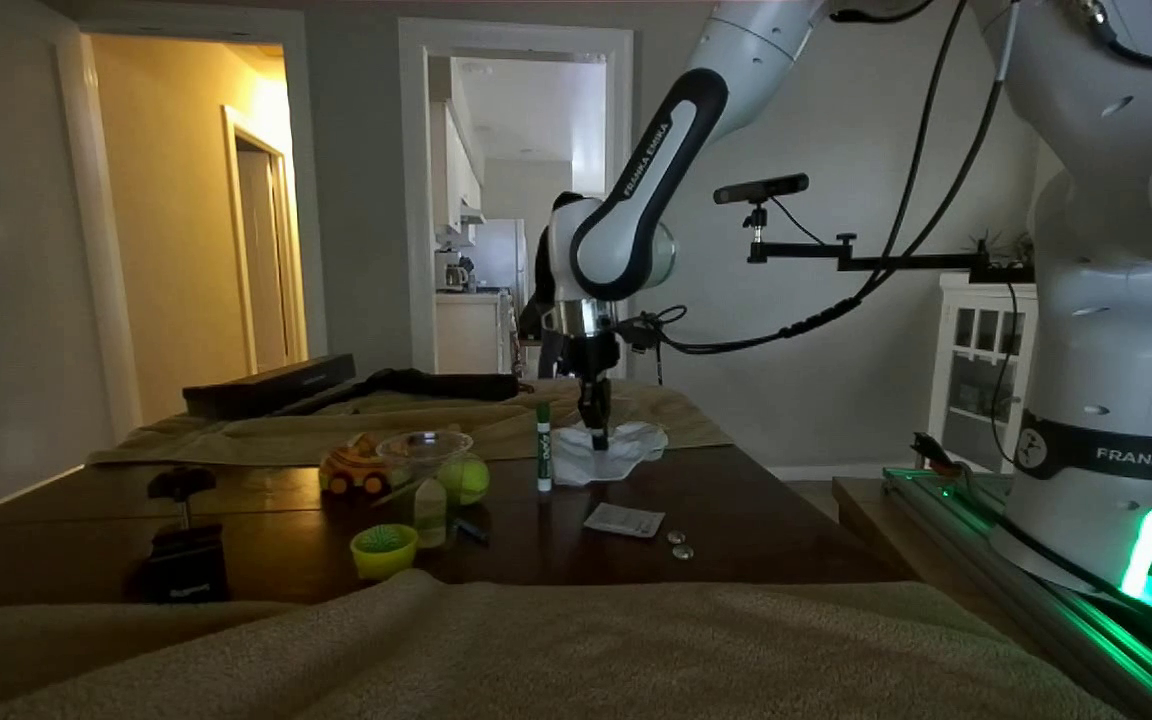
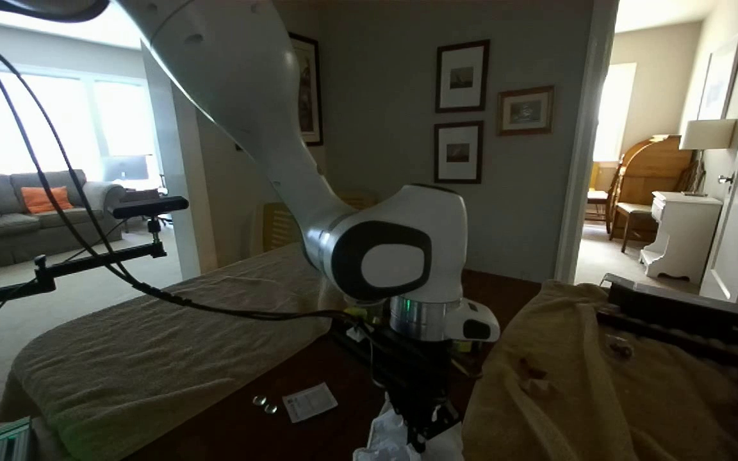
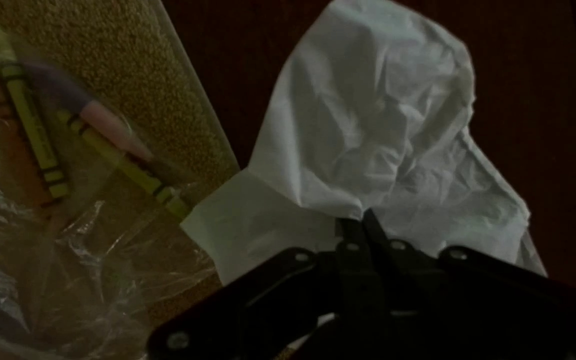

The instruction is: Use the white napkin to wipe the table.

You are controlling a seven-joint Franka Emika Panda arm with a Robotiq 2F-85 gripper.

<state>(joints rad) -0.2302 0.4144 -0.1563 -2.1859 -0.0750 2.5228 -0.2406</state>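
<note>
The white napkin (image 1: 631,450) lies crumpled on the dark wooden table (image 1: 556,550), near the tan cloth's edge. It also shows in an exterior view (image 2: 385,435), partly cut off by the lower edge, and in the wrist view (image 3: 368,115), spread out ahead of the fingers. My gripper (image 1: 598,440) points down at the napkin. In the wrist view the gripper (image 3: 360,215) has its fingertips together on a fold of the napkin. The gripper (image 2: 430,432) hides part of the napkin in an exterior view.
A green marker (image 1: 544,450) stands beside the napkin. A white packet (image 1: 624,520) and glass beads (image 1: 680,550) lie nearer. A toy truck (image 1: 356,468), clear bowl (image 1: 424,448), tennis ball (image 1: 471,480) and green cup (image 1: 383,552) stand aside. A crayon bag (image 3: 93,225) lies on tan cloth.
</note>
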